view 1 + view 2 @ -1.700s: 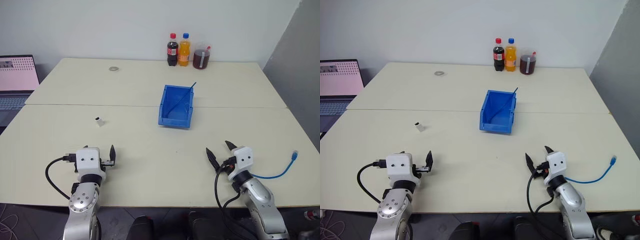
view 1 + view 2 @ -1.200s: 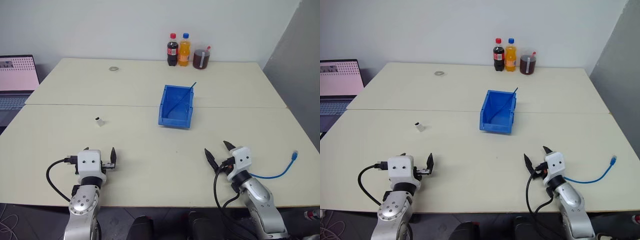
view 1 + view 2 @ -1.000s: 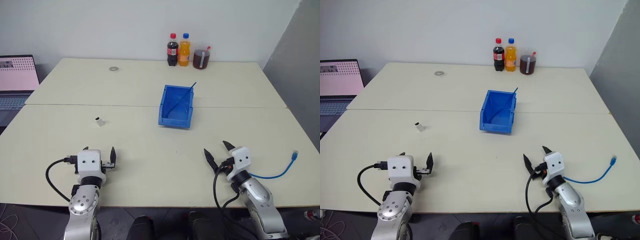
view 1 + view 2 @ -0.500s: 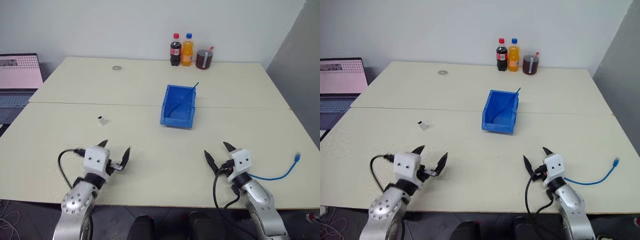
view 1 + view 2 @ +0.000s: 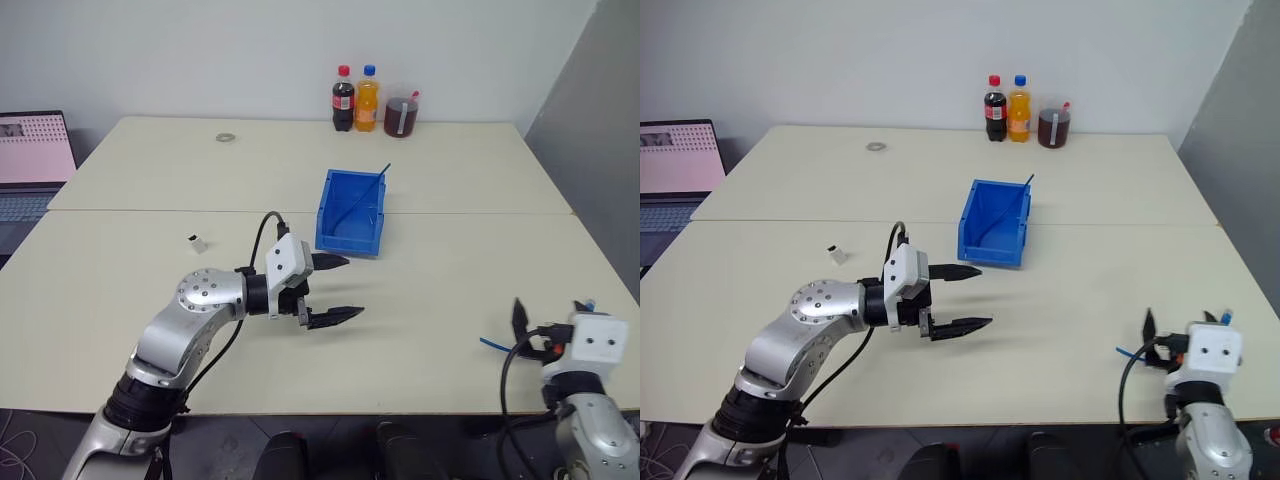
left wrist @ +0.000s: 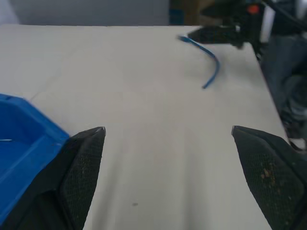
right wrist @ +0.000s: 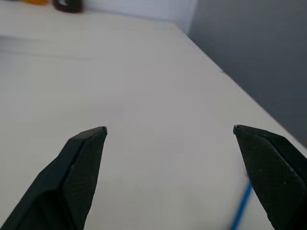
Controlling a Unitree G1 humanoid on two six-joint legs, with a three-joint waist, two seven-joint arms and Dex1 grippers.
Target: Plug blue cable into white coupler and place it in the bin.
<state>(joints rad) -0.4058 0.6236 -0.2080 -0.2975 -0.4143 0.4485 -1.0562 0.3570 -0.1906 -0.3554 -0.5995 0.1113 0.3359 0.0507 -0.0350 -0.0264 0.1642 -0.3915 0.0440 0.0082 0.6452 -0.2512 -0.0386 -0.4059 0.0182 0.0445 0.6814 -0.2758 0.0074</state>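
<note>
Holding nothing, my left end effector (image 5: 328, 290) hangs above the middle of the worktop (image 5: 450, 260) with its two black fingers spread wide and pointing toward my right side. I judge that it is placed there to be ready for a handover or to help with the plugging. My right end effector (image 5: 1180, 325) is also spread wide and empty, near the right front edge of the worktop, close to the blue cable (image 6: 206, 62), which lies flat just beside it. The white coupler (image 5: 196, 242) stands on the worktop on my left side, behind my left arm and well apart from both end effectors. The bin (image 5: 350, 213) sits just beyond my left end effector.
</note>
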